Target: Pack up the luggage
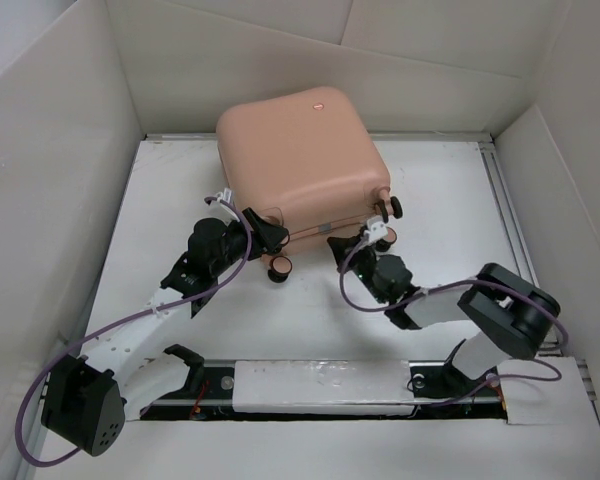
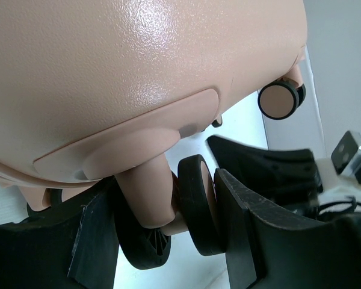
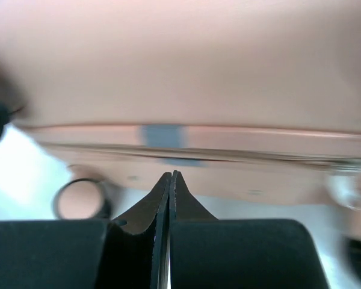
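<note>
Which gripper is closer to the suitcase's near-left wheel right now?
Left. The left gripper has that wheel clamped between its fingers. The right gripper, shut, points at the suitcase seam farther right.

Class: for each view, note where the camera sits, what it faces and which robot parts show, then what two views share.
Top external: above and behind the robot, looking down at the table; left pincer and right pincer at the luggage.
Left wrist: on that wrist, facing the luggage's shell; its fingers close on a wheel.
Right wrist: on that wrist, facing the luggage's seam; its fingers meet.
Shared: the luggage, in all three.
</note>
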Controlling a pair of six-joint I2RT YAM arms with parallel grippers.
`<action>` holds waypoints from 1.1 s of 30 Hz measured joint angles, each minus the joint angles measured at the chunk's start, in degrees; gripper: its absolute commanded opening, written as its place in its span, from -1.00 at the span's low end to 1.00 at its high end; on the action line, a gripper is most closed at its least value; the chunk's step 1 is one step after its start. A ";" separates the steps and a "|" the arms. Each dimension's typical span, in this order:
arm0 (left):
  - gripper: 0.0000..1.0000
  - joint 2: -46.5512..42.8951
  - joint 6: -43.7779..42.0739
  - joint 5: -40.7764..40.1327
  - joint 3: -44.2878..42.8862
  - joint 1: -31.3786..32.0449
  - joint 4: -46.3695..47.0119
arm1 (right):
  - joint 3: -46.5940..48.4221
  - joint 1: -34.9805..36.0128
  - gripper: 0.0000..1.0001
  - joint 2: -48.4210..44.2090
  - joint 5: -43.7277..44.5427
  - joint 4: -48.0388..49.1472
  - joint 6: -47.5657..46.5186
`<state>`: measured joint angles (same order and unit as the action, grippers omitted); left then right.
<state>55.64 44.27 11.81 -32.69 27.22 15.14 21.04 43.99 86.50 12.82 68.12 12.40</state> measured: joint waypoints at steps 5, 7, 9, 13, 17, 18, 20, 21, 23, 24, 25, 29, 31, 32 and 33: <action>-1.00 0.11 0.13 0.20 0.00 -0.07 0.07 | 5.88 9.18 -1.00 5.77 9.40 -2.49 -1.92; -1.00 0.11 0.13 0.20 0.00 -0.07 0.09 | 6.25 11.39 -0.94 5.86 13.27 -3.65 -2.38; -1.00 0.11 0.15 0.20 0.00 -0.07 0.09 | 6.12 11.50 -0.64 4.68 16.17 -5.77 -2.14; -1.00 0.11 0.15 0.20 0.00 -0.07 0.09 | 4.13 6.05 -0.01 -2.10 18.49 -11.32 -0.57; -1.00 0.11 0.15 0.20 0.00 -0.07 0.07 | 2.45 -0.66 0.06 -8.37 18.88 -15.54 0.76; -1.00 0.11 0.15 0.20 0.00 -0.07 0.07 | 2.34 -2.05 0.09 -9.07 18.58 -16.52 0.94; -1.00 0.11 0.17 0.20 0.00 -0.07 0.09 | 2.34 -4.46 0.13 -9.40 17.29 -18.43 1.33; -1.00 0.11 0.17 0.20 0.00 -0.07 0.09 | 2.34 -5.55 0.18 -9.29 16.57 -19.32 1.49; -1.00 0.11 0.15 0.20 0.00 -0.07 0.09 | 2.36 -7.41 0.18 -8.96 14.99 -20.76 1.53; -1.00 0.11 0.15 0.20 0.00 -0.07 0.09 | 2.49 -8.46 0.16 -8.61 14.01 -21.24 1.42; -1.00 0.11 0.15 0.20 0.00 -0.07 0.09 | 2.75 -9.40 0.13 -8.09 12.52 -21.68 1.25; -1.00 0.11 0.15 0.17 0.00 -0.07 0.09 | 4.46 -11.37 0.04 -6.12 7.06 -22.84 0.17; -1.00 0.11 0.15 0.17 0.00 -0.07 0.09 | 5.22 -11.56 0.04 -5.73 4.83 -22.88 -0.35; -1.00 0.11 0.15 0.13 0.00 -0.07 0.11 | 5.49 -11.69 0.04 -5.66 3.98 -23.19 -0.44; -1.00 0.11 0.15 0.11 0.00 -0.07 0.17 | 5.51 -11.80 0.04 -5.55 3.15 -23.50 -0.46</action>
<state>55.75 44.42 11.92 -32.69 27.16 15.31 26.55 32.18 80.95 15.97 44.62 11.94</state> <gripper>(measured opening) 0.506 0.524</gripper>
